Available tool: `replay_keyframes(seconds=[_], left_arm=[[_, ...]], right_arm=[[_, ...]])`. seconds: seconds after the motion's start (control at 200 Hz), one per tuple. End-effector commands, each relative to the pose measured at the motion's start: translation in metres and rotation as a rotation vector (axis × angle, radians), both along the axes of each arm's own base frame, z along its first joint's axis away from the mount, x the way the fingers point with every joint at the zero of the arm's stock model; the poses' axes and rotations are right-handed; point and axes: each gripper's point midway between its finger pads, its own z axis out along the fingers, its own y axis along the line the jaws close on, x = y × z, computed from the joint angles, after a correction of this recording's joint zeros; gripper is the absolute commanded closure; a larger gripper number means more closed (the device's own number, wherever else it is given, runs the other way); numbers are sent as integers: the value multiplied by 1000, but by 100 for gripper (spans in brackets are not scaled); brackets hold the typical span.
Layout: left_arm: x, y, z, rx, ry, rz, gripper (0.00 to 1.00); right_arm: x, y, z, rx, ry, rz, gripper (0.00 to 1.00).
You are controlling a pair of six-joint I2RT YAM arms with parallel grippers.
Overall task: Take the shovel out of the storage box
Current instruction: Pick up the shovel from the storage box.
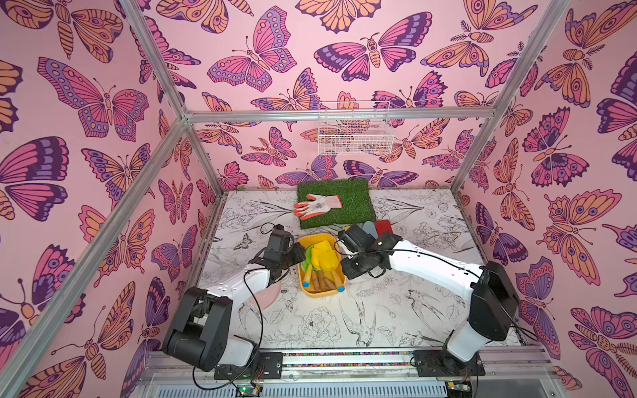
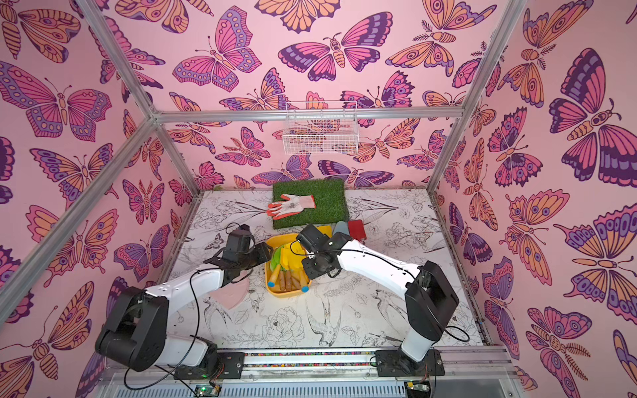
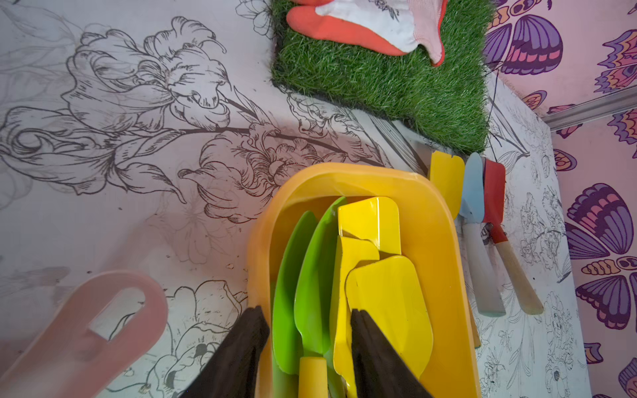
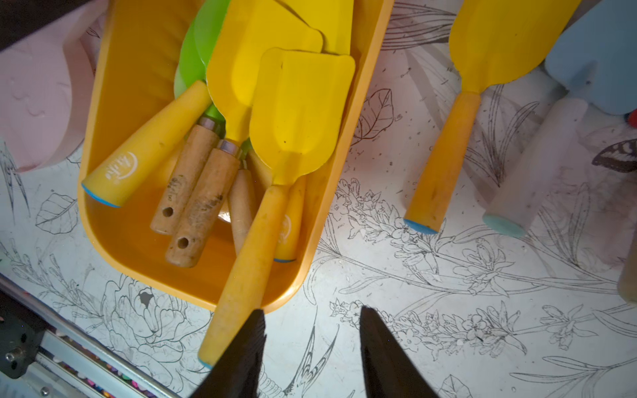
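Box: shallow glossy yellow plastic with rounded corners, on the floral table.
Shovel: square yellow blade on top of the pile in the box; smooth tapered handle leans out over the box rim.
Right gripper: jaws spread and empty, just outside the box, beside that handle.
Left gripper: black fingers straddle the box wall and the green blades; can't tell whether it grips.

At the back of the flower-printed table lies a square of fake grass with an orange-and-white work glove spread flat on it. A white wire basket hangs on the butterfly wallpaper above. A pale pink slotted plastic piece lies on the table, nearer the front.
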Motion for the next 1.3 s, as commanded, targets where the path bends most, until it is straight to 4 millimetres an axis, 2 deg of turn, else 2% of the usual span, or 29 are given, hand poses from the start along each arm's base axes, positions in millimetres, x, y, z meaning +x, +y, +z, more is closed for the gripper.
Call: replay_keyframes(seconds=[0.0,0.33,0.601,0.751,1.016,1.292], left_arm=[[-9,0,-17,24,59,-22,52],[-9,-1,-15,20,57,-23,52],[-9,0,-13,18,50,-22,52],[-9,0,-13,18,49,-21,52],[-9,0,-12,18,48,-22,52],[-9,0,-12,20,47,-22,53]], right_arm=[[3,8,0,22,-6,-110,48],[-17,33,-10,31,-17,-169,39],[-24,27,-30,-61,-57,-226,39],[-27,30,-37,-65,-49,-231,44],[-28,27,-35,-66,-56,-238,53],[-31,29,-30,-67,-73,-232,72]])
